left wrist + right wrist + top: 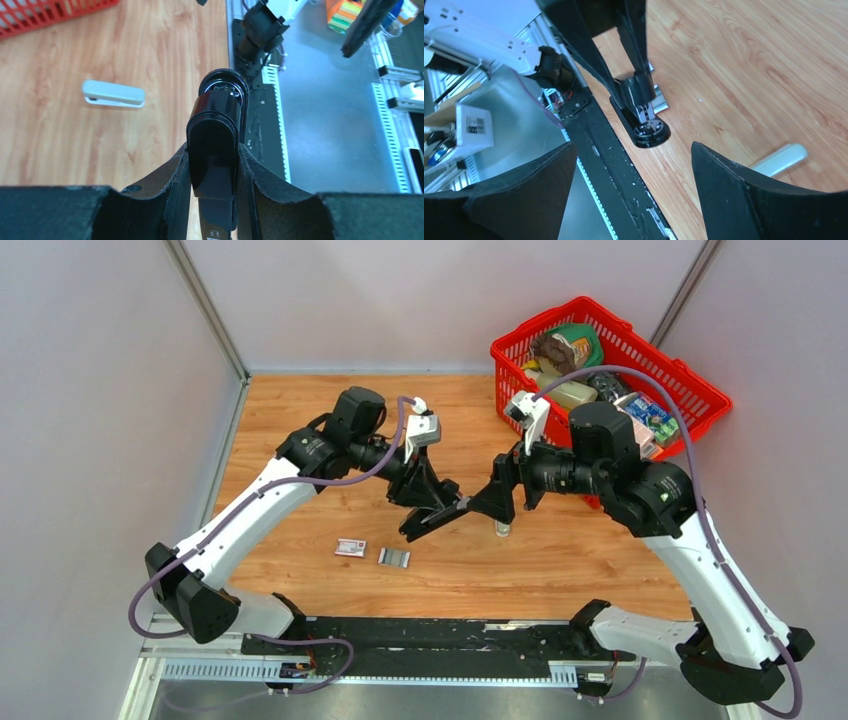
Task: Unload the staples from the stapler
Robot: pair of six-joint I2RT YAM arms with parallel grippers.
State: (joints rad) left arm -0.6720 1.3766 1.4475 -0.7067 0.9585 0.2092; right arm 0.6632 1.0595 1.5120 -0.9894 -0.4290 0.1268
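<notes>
**Two arms over the table, stapler raised.** My left claw (432, 505) is clamped on the one black stapler (214, 135). Its fingers press on the stapler's two long sides, and the rounded end sticks out past the fingertips. The stapler hangs clear of the table (300, 410), tilted, with that free end turned toward my right claw (632, 152). My right claw's fingers stand wide apart with nothing between them. The stapler sits just ahead of their tips and I see no contact.

Both arms reach inward from their bases, and the wrists face each other across the middle of the table.

One strip of staples (394, 557) lies on the table below the left claw, toward the arm bases. One small red-and-white box (350, 547) lies just beside the strip, on the side away from the claws. One pale grey oblong object (113, 94) lies on the table beneath the right claw. One red basket (657, 351) stands beyond the right claw's wrist.
</notes>
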